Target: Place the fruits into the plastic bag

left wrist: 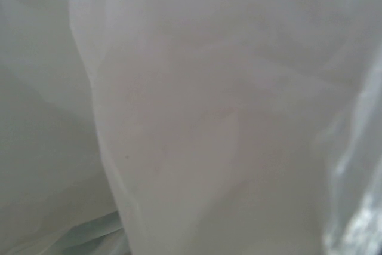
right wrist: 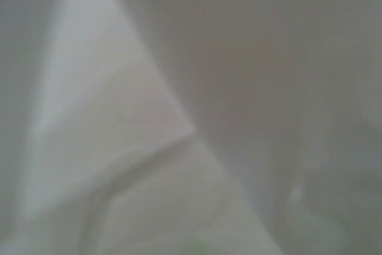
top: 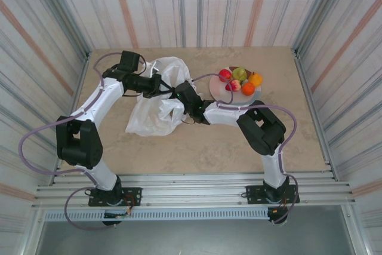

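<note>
Top: fruits on plate; wrists: blurred plastic bag.

Overhead looks down; wrist cameras against plastic bag.

Thin, wrinkly, translucent white film on the plastic bag, glossy smooth skins on the fruits, matt marbled-stone-look tabletop, ribbed bare-metal rail.

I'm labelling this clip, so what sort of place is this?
Probably a robot test cell: two arms bolted to a metal rail, striped walls around the table, fruits on a plate beside a plastic bag.
</note>
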### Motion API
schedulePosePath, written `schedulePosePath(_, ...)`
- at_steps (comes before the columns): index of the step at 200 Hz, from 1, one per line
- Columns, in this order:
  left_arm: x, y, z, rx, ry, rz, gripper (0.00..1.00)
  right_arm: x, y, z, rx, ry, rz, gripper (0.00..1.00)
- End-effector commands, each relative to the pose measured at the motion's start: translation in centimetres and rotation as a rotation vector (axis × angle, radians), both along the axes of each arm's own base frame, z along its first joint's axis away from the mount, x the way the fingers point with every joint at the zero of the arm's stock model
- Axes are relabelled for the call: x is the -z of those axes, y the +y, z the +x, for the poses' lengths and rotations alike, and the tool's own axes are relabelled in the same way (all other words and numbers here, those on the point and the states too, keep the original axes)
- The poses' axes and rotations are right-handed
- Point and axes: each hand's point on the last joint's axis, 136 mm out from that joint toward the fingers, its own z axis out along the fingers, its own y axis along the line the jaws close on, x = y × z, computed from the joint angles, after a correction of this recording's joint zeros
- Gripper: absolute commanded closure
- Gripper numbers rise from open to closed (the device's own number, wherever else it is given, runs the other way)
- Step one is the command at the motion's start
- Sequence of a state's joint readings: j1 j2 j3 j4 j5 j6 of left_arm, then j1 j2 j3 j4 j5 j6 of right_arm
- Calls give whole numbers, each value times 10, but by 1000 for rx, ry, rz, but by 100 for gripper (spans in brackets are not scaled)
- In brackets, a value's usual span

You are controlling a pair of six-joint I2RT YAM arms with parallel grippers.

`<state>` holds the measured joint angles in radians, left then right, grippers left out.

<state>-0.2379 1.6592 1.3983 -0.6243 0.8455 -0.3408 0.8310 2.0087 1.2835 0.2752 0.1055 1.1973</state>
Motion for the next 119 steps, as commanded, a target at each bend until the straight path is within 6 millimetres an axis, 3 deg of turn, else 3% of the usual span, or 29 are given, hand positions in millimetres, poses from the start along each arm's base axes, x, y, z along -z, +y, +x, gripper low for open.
schedulePosePath(1,-5,-2,-6,16,1,-22,100,-1,-3,1,16,18,-5,15)
schedulePosePath(64,-5,-1,-5,13,0,-20,100,-3,-11,2,11,13,-4,6)
schedulePosePath(119,-5,1,-4,6,1,-19,100,-3,-15,1,-6,14,-8,4)
